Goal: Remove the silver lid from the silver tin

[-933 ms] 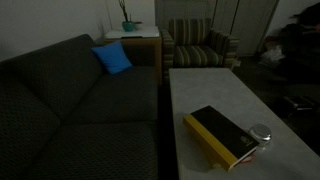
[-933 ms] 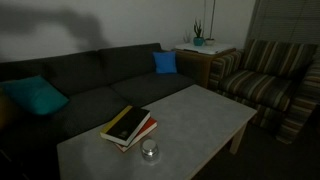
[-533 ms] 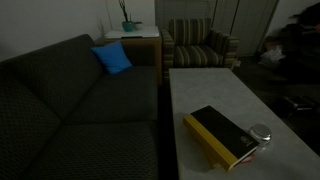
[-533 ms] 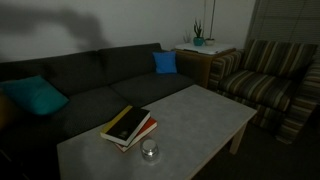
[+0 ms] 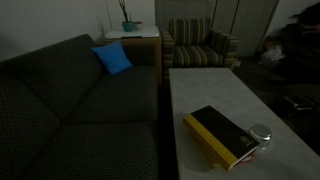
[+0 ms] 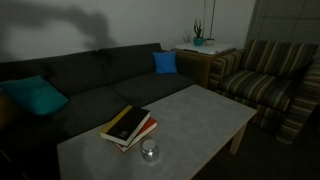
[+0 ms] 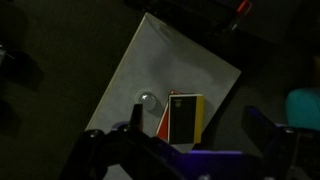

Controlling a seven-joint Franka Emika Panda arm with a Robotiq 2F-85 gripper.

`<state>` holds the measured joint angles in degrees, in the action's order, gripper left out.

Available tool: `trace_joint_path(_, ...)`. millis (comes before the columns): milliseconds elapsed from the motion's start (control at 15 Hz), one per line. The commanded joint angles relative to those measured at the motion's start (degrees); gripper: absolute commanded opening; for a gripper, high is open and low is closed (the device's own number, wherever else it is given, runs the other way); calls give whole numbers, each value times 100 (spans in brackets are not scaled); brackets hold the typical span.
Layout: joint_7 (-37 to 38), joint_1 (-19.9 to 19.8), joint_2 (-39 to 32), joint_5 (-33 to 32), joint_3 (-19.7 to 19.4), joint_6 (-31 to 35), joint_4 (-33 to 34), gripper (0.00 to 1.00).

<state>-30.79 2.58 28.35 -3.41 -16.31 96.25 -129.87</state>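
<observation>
The silver tin [image 5: 261,133] stands on the pale coffee table [image 5: 215,88], next to the black-and-yellow book [image 5: 222,135]. It also shows in an exterior view [image 6: 150,151] and in the wrist view [image 7: 148,101]. The silver lid [image 6: 150,147] seems to sit on top of the tin; the dim light hides the seam. My gripper [image 7: 197,138] shows only in the wrist view, high above the table. Its jaws stand wide apart and hold nothing. The tin lies ahead of its left finger [image 7: 130,140]. Neither arm nor gripper shows in the exterior views.
The book [image 6: 127,125] lies on a red one near the table's end. A dark sofa [image 5: 80,110] with a blue cushion [image 5: 112,58] runs along the table. A striped armchair [image 5: 200,45] and a side table with a plant [image 5: 128,28] stand beyond.
</observation>
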Motion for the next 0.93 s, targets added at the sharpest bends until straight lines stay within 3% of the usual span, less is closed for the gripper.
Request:
trace_joint_path(0, -482, 130, -1205, 41, 244, -645, 1026, 100)
trace_joint_path(467, -1438, -43, -3256, -80, 790, -1955, 2833, 100)
trace_joint_path(667, -2222, -259, -3970, -135, 959, -2441, 3434, 100)
trace_joint_path(733, -1699, -243, -3479, -63, 1044, -2006, 2869, 100)
trace_joint_path(867, -1987, -343, -3857, -99, 1096, -2195, 3180, 100)
